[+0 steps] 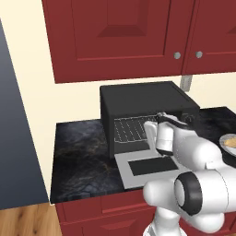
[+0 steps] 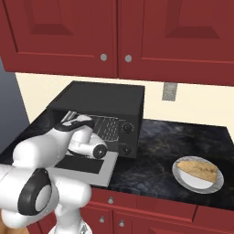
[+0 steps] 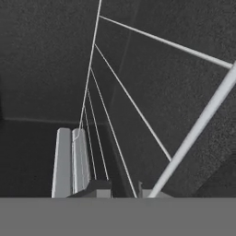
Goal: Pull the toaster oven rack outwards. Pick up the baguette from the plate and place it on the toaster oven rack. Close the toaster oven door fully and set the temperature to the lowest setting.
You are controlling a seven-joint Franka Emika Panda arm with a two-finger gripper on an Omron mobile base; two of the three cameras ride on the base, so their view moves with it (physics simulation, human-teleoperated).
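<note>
In the hand view the two fingers [image 3: 100, 188] rise at the bottom with a clear gap between them, partly open. A thin wire of the toaster oven rack [image 3: 131, 103] runs down into that gap, so the fingers stand apart around the rack's wire, not yet pinching it. Around them the silver wires fan out across the dark inner walls of the cavity.

From the base views, the gripper [image 1: 162, 154] sits at the mouth of the toaster oven [image 1: 143, 99], just above the toaster oven door [image 1: 150, 168], which lies folded down flat toward the robot with its dark window facing up. The rack shows as a pale grid inside the opening, left of the white wrist. The oven is matte black, and two round black knobs [image 2: 127, 127] stand one above the other on its right side panel.

The oven stands on a dark marbled countertop [image 1: 78, 152], below red wall cabinets [image 2: 114, 32]. Well to the right of the oven, near the countertop's front edge, a pale plate [image 2: 185, 180] carries the baguette [image 2: 197, 167] — golden-tan, lying flat, well apart from the arm. An outlet [image 2: 169, 91] sits on the cream wall behind.
</note>
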